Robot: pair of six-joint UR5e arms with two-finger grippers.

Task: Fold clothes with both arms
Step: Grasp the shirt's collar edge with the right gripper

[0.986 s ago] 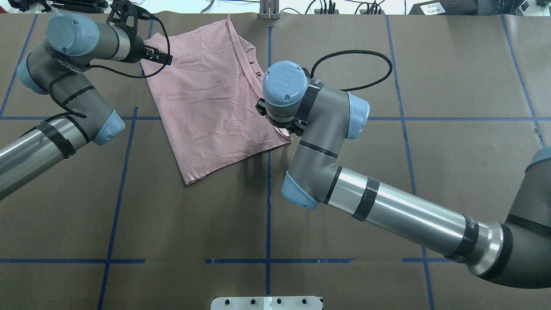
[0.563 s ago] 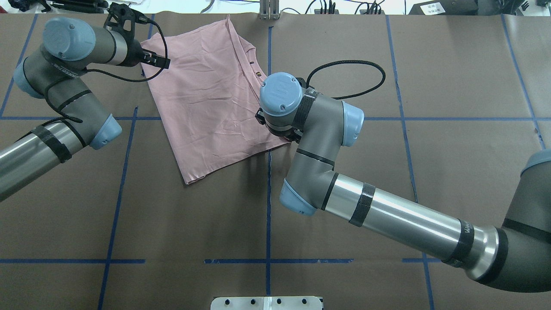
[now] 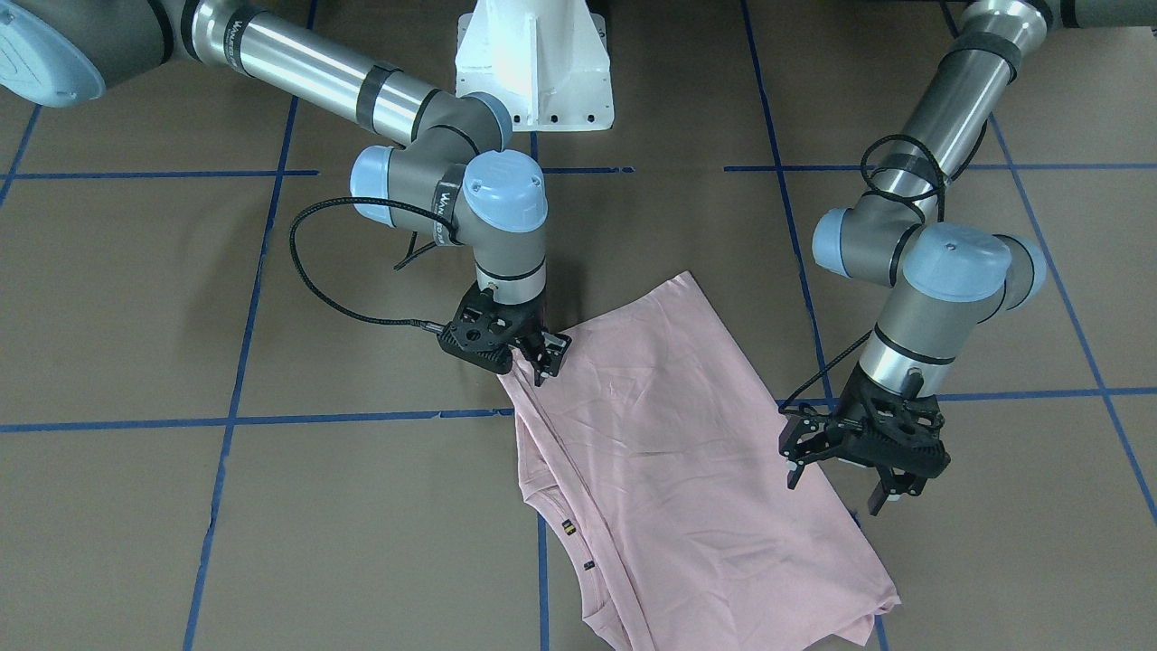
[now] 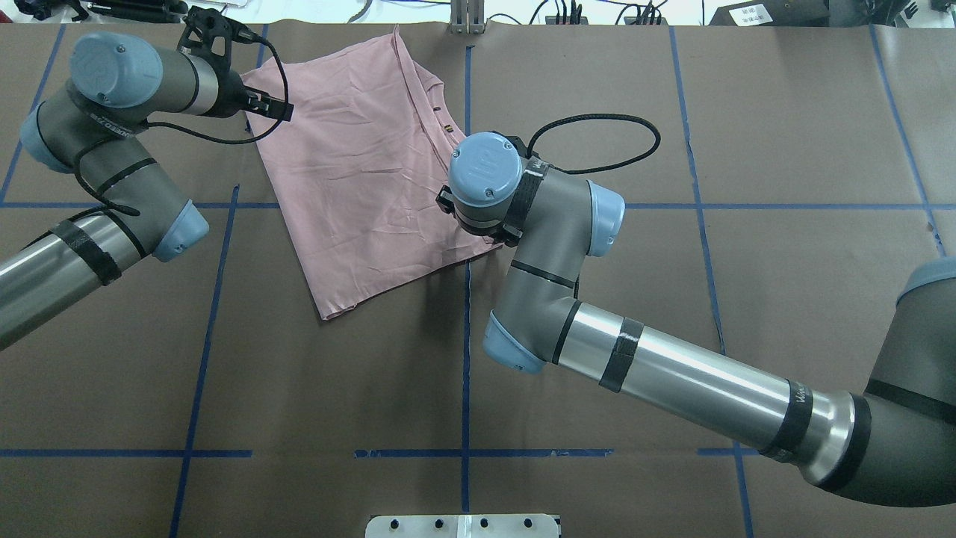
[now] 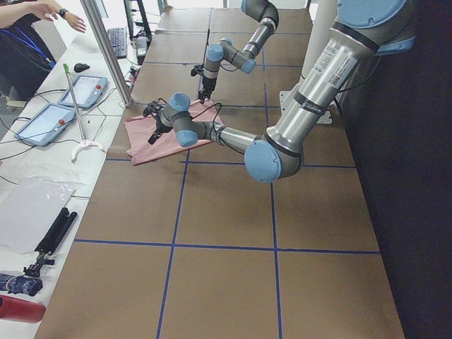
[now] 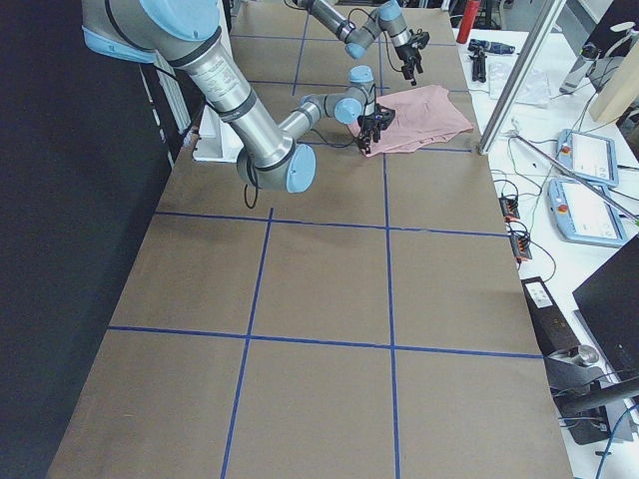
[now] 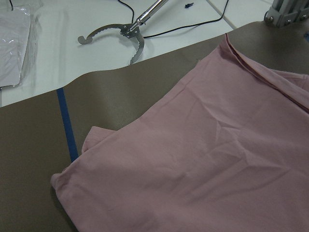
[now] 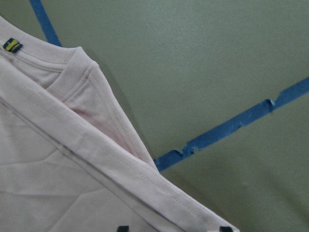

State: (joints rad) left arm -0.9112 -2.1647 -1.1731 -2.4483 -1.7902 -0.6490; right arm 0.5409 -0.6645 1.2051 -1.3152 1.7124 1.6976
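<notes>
The pink T-shirt (image 4: 366, 172) lies folded and flat on the brown desk (image 4: 672, 314), on the side far from the robot and a little to its left. It sits askew to the blue tape lines (image 4: 464, 359). Its neckline (image 4: 422, 75) runs along the far part of the edge nearest the right arm (image 4: 672, 373), and a small black-and-yellow tag (image 3: 568, 525) sits on the band there.

The right pincer (image 3: 545, 360) points down at the shirt's near corner on that same side. In the right wrist view its two tips stand apart at the bottom edge with the stitched hem of the corner between them — spread, and gripping nothing. Whether the tips press on the cloth I cannot tell.

The left pincer (image 3: 836, 488) hangs over the opposite long edge of the shirt, towards the far corner, with its jaws spread wide — one finger above the fabric, the other above bare desk. It holds nothing. Its wrist view looks down on the creased cloth and a small curled fold at the corner.

The white pedestal base (image 3: 533, 63) stands at the robot's side of the desk, well apart from the shirt.
</notes>
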